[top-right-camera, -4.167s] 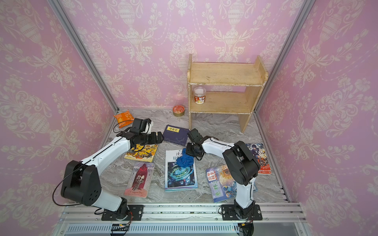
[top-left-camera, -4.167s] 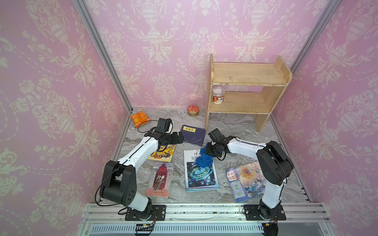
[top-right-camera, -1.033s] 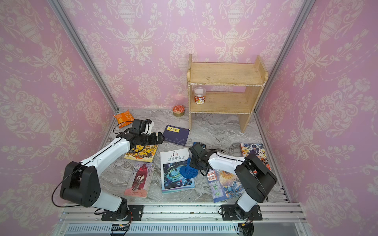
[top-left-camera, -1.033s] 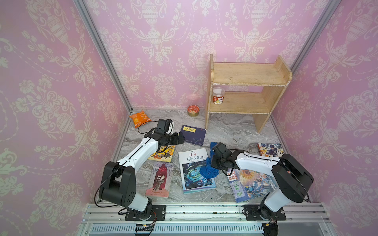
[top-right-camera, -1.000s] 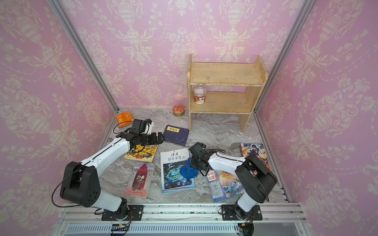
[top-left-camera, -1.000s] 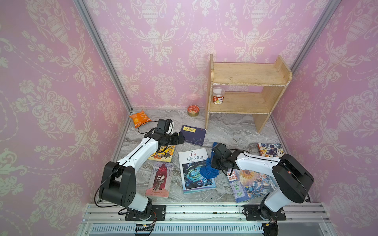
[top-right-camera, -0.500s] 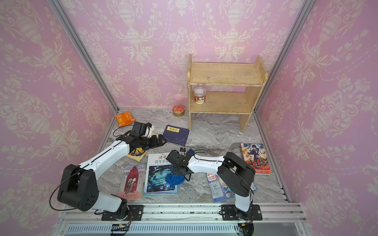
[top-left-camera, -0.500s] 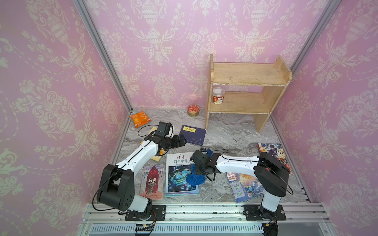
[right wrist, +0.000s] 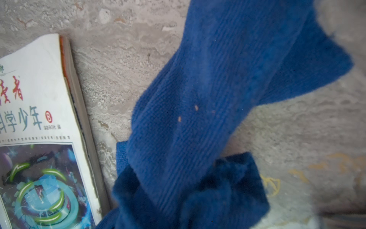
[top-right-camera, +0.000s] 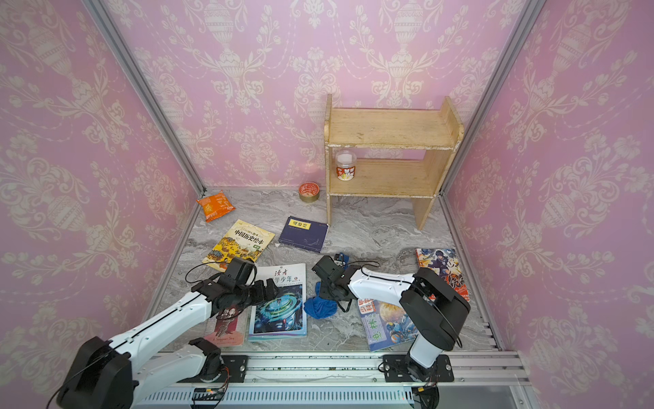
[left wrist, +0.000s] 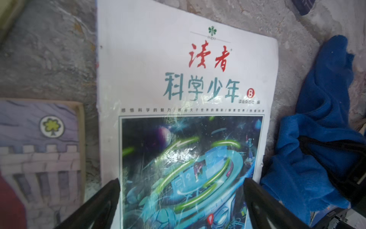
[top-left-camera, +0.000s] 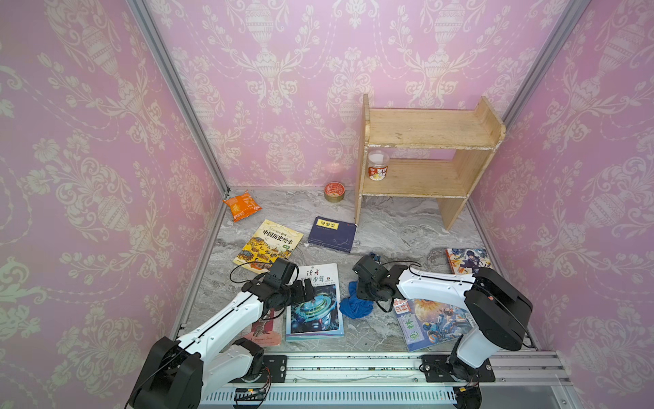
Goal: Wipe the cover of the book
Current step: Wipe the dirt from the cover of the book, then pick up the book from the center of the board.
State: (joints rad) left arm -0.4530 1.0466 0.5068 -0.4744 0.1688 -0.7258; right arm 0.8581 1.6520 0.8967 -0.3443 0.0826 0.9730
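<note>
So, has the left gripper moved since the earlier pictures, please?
Yes: the left gripper has drawn back from the dark blue book, toward the front rail.

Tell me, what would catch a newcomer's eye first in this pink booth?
Pink patterned walls box in a grey marble table strewn with books. Near the front, the right gripper is shut on a crumpled blue cloth beside the space-cover book, over which the open left gripper hovers. A wooden shelf at the back holds one small jar on its lower board.
</note>
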